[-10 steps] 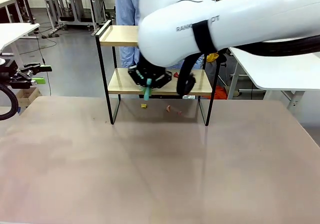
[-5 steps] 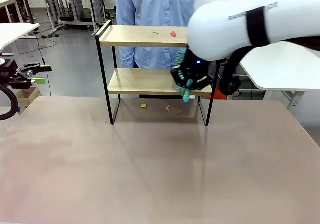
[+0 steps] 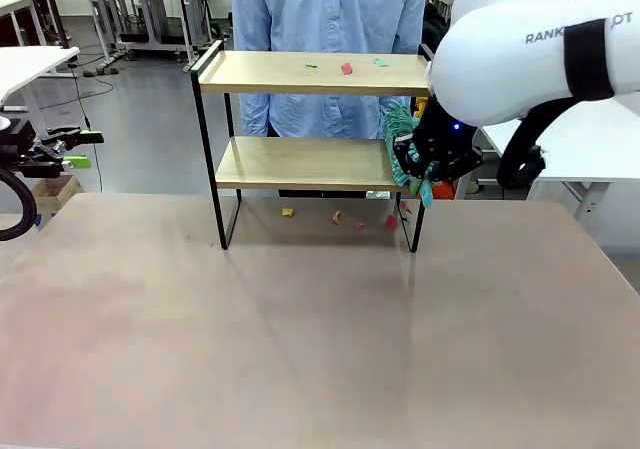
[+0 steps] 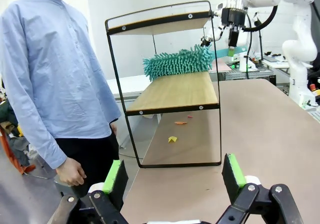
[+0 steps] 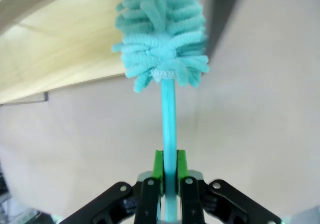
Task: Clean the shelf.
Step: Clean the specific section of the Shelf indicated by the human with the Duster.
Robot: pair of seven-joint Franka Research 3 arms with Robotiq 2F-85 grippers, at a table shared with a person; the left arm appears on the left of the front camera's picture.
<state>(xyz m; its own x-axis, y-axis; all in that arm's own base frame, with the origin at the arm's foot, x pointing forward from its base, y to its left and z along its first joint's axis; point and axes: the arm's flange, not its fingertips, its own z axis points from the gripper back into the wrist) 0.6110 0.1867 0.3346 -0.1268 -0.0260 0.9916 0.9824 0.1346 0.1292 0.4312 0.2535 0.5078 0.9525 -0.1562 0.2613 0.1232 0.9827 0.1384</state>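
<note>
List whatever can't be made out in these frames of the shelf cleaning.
- Front view: how the right gripper grips the duster; the arm's wrist hides the fingers.
- Front view: what the scraps on the top board of the shelf are; too small.
- Left wrist view: the top board's upper face, seen from below.
- Right wrist view: the duster head's far end, cut off by the top edge.

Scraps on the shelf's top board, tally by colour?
Green scraps: 2
Red scrap: 1
Total on the top board: 3
</note>
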